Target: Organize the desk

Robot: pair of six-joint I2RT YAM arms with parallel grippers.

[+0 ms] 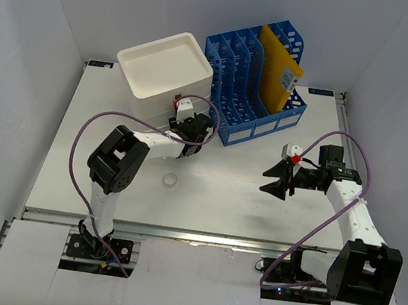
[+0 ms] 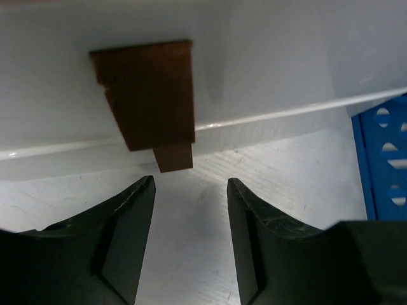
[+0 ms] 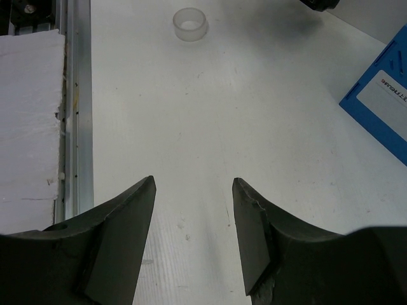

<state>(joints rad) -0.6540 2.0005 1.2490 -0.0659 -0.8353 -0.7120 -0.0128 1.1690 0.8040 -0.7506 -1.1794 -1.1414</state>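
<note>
- Broadly, the large flat white rectangular bench (image 1: 235, 202) fills the middle of the overhead view between white walls. A metal rail (image 1: 201, 235) runs along its near edge, just ahead of both arm bases.
- At the back centre stands a blue plastic slotted file rack (image 1: 234, 66), with a yellow flat folder (image 1: 279, 68) upright in one of its right-hand slots.
- Just left of the rack sits a white box (image 1: 196, 99), with a shallow white rectangular plastic tray (image 1: 166, 65) lying tilted on top of it.
- Reaching towards that box, the left arm (image 1: 116, 163) has its left jaws at the front wall. They stand moderately apart with nothing between them, just short of a brown flat tab (image 2: 149, 101) on the wall and not touching it.
- Over the bare right-centre of the bench, the right arm (image 1: 354, 210) points leftward. Its right jaws are parted about as far, and they hold nothing.
- A small translucent plastic ring (image 1: 171, 181) rests on the bench near the left arm's elbow, well apart from the right jaws.
</note>
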